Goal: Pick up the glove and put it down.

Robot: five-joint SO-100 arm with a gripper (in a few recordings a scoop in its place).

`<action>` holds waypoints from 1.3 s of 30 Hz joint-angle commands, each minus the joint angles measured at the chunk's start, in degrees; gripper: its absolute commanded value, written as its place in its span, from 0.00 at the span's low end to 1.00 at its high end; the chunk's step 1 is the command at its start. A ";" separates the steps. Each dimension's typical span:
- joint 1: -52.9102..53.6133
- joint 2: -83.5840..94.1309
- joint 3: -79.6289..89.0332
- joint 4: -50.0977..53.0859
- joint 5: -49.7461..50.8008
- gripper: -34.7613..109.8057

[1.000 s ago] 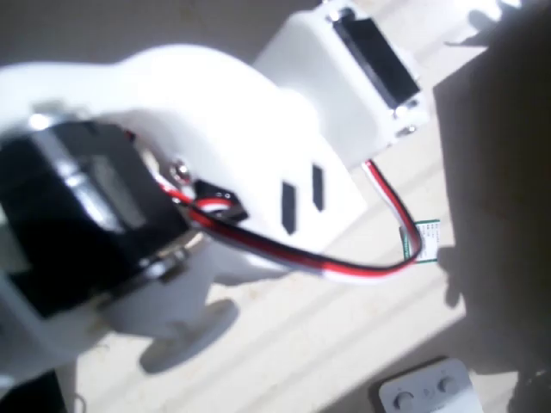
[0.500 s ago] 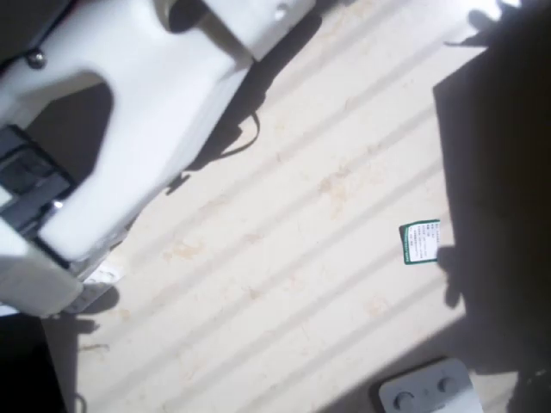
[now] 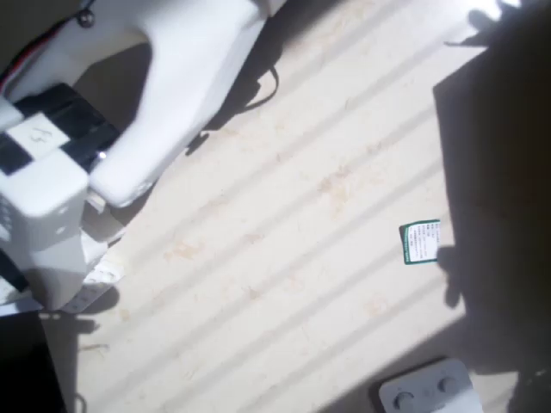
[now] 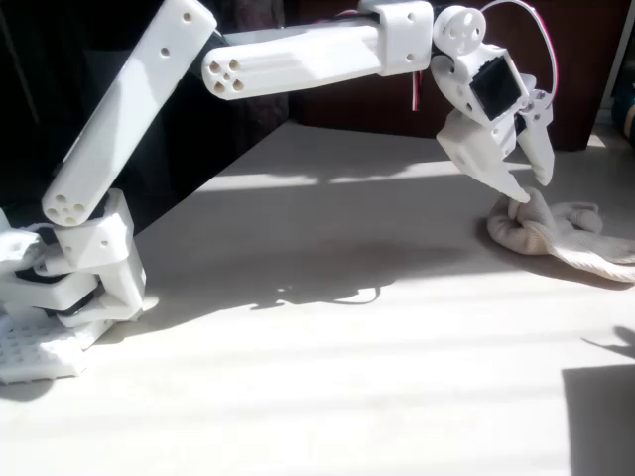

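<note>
The cream glove (image 4: 559,231) lies crumpled on the table at the right of the fixed view, its left end bunched up into a small hump. My white gripper (image 4: 533,187) points down right over that hump. Its jaws stand a little apart, so it is open, with the left fingertip (image 4: 519,191) touching or almost touching the fabric. The arm (image 4: 298,50) reaches across from its base (image 4: 60,288) at the left. In the overhead view the arm's white links (image 3: 103,129) cover the upper left corner.
A small green-and-white card (image 3: 420,242) lies on the pale table (image 3: 284,258) right of centre in the overhead view. A flat grey device with round buttons (image 3: 429,389) sits at the bottom edge. Deep shadow covers the right side (image 3: 508,215).
In the overhead view the arm, which a second ago covered most of the picture, has swung off to the upper left and uncovered the table; the card and the grey device have not moved.
</note>
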 commanded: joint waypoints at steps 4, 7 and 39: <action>-0.62 -0.70 -2.29 0.18 0.35 0.44; -0.44 -4.39 -2.90 -0.53 0.35 0.44; 1.14 -12.57 -10.63 -0.88 -0.35 0.24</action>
